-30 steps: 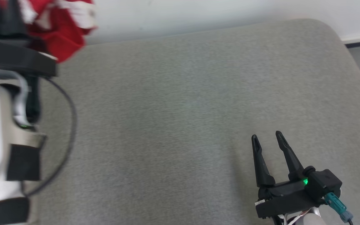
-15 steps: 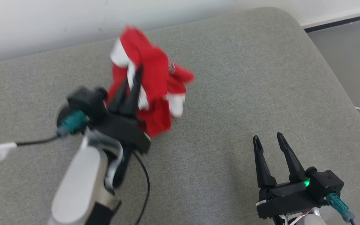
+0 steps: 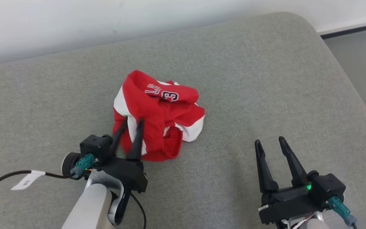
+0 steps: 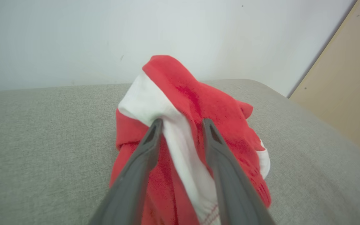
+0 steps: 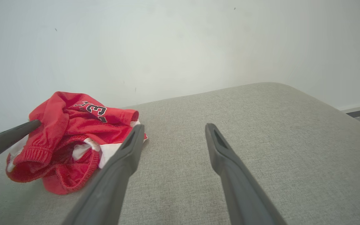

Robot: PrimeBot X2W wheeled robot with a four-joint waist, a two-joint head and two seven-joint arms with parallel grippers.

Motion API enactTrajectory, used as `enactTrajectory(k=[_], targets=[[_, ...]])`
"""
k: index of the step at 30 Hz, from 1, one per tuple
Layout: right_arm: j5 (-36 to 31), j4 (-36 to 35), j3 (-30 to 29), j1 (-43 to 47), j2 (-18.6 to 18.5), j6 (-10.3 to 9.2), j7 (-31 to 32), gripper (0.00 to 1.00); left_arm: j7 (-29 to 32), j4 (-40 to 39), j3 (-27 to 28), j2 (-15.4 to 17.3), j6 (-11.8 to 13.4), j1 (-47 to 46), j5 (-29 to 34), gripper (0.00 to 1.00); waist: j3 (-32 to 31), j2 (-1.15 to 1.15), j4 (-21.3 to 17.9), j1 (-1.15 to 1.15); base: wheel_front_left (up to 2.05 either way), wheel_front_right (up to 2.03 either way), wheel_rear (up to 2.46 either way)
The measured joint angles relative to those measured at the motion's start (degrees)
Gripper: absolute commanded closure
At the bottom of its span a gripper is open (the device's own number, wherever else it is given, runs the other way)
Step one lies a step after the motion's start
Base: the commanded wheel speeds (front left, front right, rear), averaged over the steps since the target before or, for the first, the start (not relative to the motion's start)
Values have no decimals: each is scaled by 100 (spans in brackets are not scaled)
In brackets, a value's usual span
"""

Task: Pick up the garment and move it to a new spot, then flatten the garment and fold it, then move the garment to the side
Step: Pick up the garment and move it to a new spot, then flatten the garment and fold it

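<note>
Nearest me, my right claw sits low over the front of the grey cushion, its fingers spread wide with nothing between them. I judge it is parked there, well apart from the cloth, so that it stays clear while the other arm works and is ready to take an edge when flattening begins.

Across from it, my left claw reaches into the near side of the garment. Its fingers stand a narrow way apart, with a white band of the cloth lying in the gap. From the wrist view they do not look clamped on it, so I read this as a release, not a grip.

The garment, red with white panels and printed lettering, rests in a crumpled heap around the middle of the cushion, one fold standing up over the rest. That spot leaves bare cushion on every side, which I take to be the reason for setting it there: room to spread it out. Flattening and folding are not yet done.

Beyond the cushion's far edge stands a plain pale wall.
</note>
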Motion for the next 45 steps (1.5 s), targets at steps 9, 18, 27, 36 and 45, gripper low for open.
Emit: enactTrajectory(k=[9, 18, 27, 36, 45], targets=[[-103, 48, -36, 288, 2, 0, 0, 0, -302, -270, 257, -13, 63, 308, -57, 0, -378, 0, 301, 0, 0, 0, 0], [-125, 12, -80, 472, 1, 0, 0, 0, -325, -1374, 962, 115, 220, 1428, 219, 0, -712, 0, 638, -1, 0, 0, 0], [-186, -30, -219, 594, 3, 0, 0, 0, -332, -2196, 1817, 97, 261, 2430, 903, 0, -834, 0, 961, -1, 0, 0, 0], [-259, -29, -378, 785, 1, 0, 1, 0, -333, -2565, 2462, -77, 149, 3008, 1195, 0, -950, 0, 1168, 0, 0, 0, 0], [-268, -8, -375, 904, 2, 0, 0, 0, -333, -2371, 2383, -160, 1, 3271, 1468, 0, -1060, 0, 1178, 0, 0, 0, 0]])
